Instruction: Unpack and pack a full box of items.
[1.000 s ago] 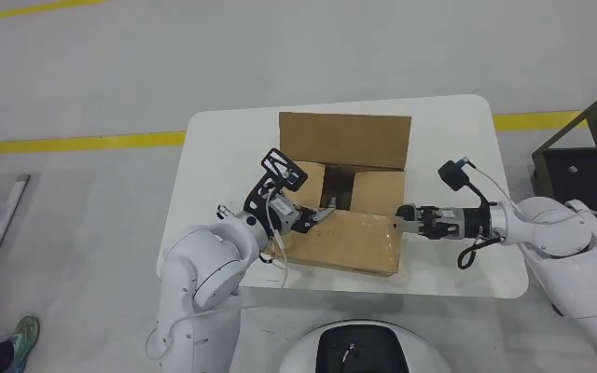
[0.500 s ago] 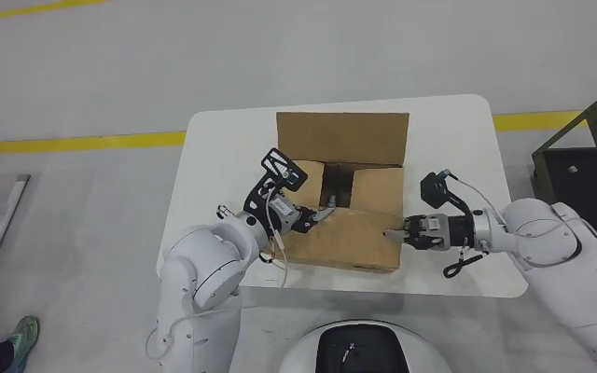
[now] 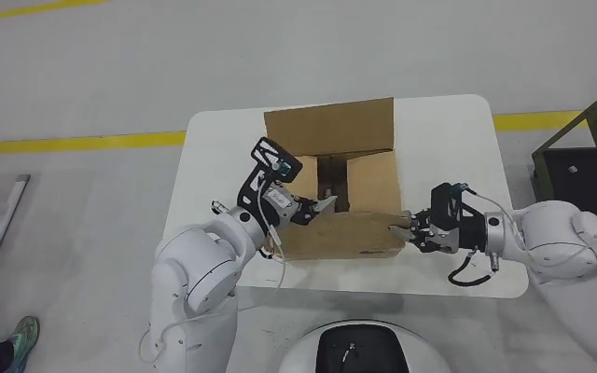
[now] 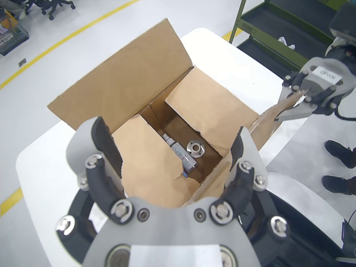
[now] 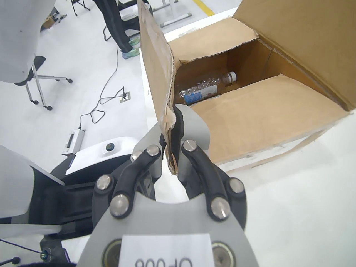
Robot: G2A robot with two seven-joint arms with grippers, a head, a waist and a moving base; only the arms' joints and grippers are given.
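Judging from the flaps, caught early in the unpacking, at the opening of the box [image 3: 373, 182], sitting mid-frame in the top view on the white tabletop [image 3: 215, 149]. Found the right pincer [image 5: 172, 123] closed tight on the torn corner of the near flap [image 5: 155, 56], holding it upright at the box's front edge. Found the left pincer [image 4: 172, 145] spread wide and gripping nothing, poised above the box mouth at lower centre of its own view. Saw the two inner flaps partly folded in, with a gap between them; through it, a clear plastic bottle [image 5: 207, 86] lying on the box floor and a small metal disc [image 4: 196, 148] just beside it. Judged nothing taken out yet. Would next call for folding the near flap outward and down, then pushing the inner flaps aside to clear a way to the bottle for the left pincer; risked tearing the ragged corner further. Noted a blue-and-white label on the bottle and a white tag on each pincer, print left unread
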